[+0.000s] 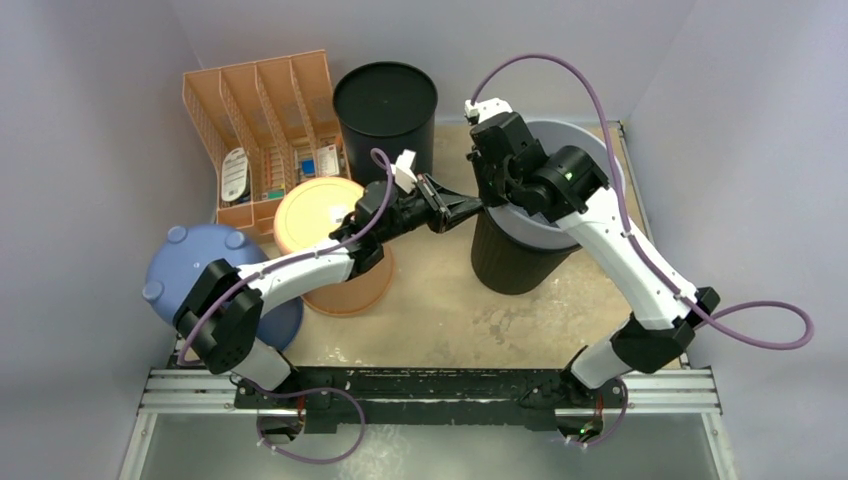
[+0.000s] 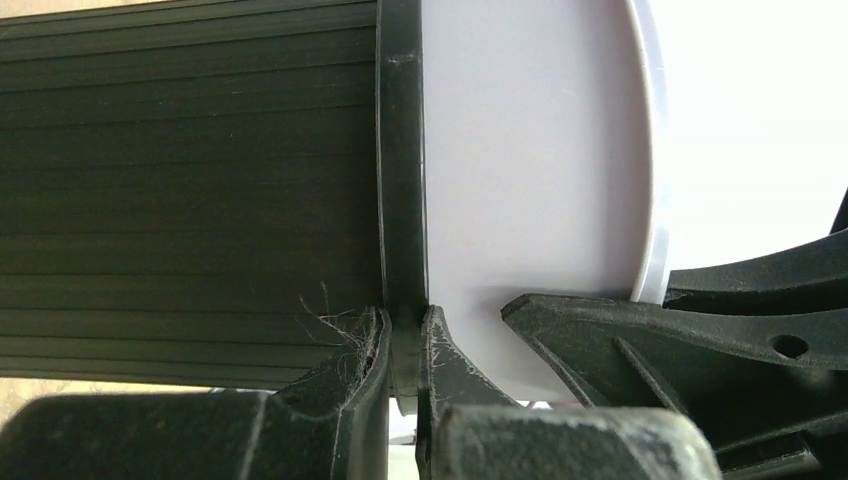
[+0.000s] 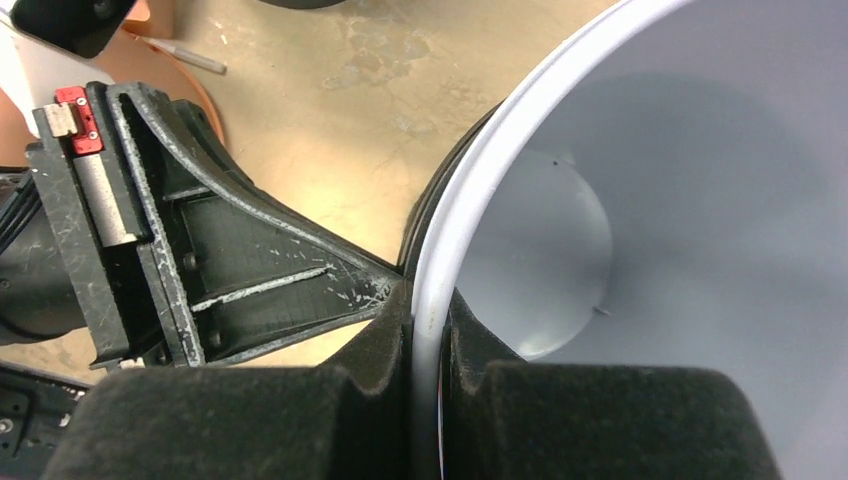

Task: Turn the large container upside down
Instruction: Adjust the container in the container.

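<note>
Upright right of centre on the table (image 1: 440, 310), the bin (image 1: 515, 265) looks light, stiff and ribbed; the left gripper (image 2: 405, 330) pinches its thin rim (image 3: 470, 190), the right gripper that of the grey bin nested inside, side by side

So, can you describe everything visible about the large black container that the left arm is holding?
The large container is a round bin, plastic by its look: black ribbed outer wall, a separate pale grey bin nested inside. It stands open end up on the table, right of centre. The left gripper pinches its rim between shut fingers, the right gripper the grey bin's rim.
</note>
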Robot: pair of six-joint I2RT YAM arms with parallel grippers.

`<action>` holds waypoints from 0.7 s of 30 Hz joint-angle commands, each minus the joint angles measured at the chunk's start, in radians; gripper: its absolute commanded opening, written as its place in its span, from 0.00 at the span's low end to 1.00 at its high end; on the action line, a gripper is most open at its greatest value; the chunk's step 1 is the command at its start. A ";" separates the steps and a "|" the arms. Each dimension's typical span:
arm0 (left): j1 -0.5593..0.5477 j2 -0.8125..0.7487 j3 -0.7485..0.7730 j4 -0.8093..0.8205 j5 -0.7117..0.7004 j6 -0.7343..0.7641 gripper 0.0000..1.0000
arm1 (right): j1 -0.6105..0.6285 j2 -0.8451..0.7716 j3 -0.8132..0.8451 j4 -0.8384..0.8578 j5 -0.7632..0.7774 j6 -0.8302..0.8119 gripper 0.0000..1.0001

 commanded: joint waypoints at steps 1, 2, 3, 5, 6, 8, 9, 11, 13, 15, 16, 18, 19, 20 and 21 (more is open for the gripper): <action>0.006 0.011 0.014 -0.199 -0.059 0.074 0.00 | 0.012 0.003 0.158 0.021 0.052 -0.027 0.00; 0.006 0.012 0.020 -0.225 -0.062 0.082 0.00 | 0.015 0.013 0.170 0.017 0.058 -0.029 0.00; 0.005 0.018 0.031 -0.261 -0.064 0.101 0.00 | 0.017 0.020 0.183 0.013 0.069 -0.028 0.00; 0.005 0.023 0.047 -0.320 -0.069 0.119 0.00 | 0.022 0.030 0.214 0.009 0.086 -0.030 0.00; 0.005 0.024 0.049 -0.338 -0.073 0.123 0.00 | 0.023 0.031 0.234 0.010 0.090 -0.030 0.00; 0.005 0.027 0.053 -0.367 -0.079 0.132 0.00 | 0.023 0.034 0.280 0.004 0.100 -0.032 0.00; 0.006 0.029 0.055 -0.381 -0.083 0.138 0.00 | 0.023 0.038 0.307 -0.004 0.108 -0.034 0.00; 0.005 0.034 0.057 -0.406 -0.089 0.151 0.00 | 0.023 0.047 0.371 -0.026 0.124 -0.034 0.00; 0.006 0.040 0.054 -0.423 -0.093 0.156 0.00 | 0.023 0.060 0.435 -0.057 0.136 -0.031 0.00; 0.006 0.049 0.045 -0.425 -0.098 0.159 0.00 | 0.023 0.067 0.483 -0.072 0.139 -0.029 0.00; 0.005 0.055 0.040 -0.423 -0.099 0.159 0.00 | 0.023 0.067 0.494 -0.072 0.135 -0.029 0.00; 0.005 0.064 0.029 -0.417 -0.101 0.159 0.00 | 0.023 0.060 0.496 -0.065 0.122 -0.029 0.00; 0.006 0.069 0.024 -0.417 -0.104 0.157 0.00 | 0.024 0.057 0.492 -0.063 0.117 -0.029 0.00; 0.006 0.074 0.018 -0.415 -0.103 0.156 0.00 | 0.024 0.055 0.492 -0.063 0.117 -0.028 0.00; 0.006 0.078 0.013 -0.415 -0.106 0.157 0.00 | 0.023 0.053 0.495 -0.066 0.120 -0.026 0.00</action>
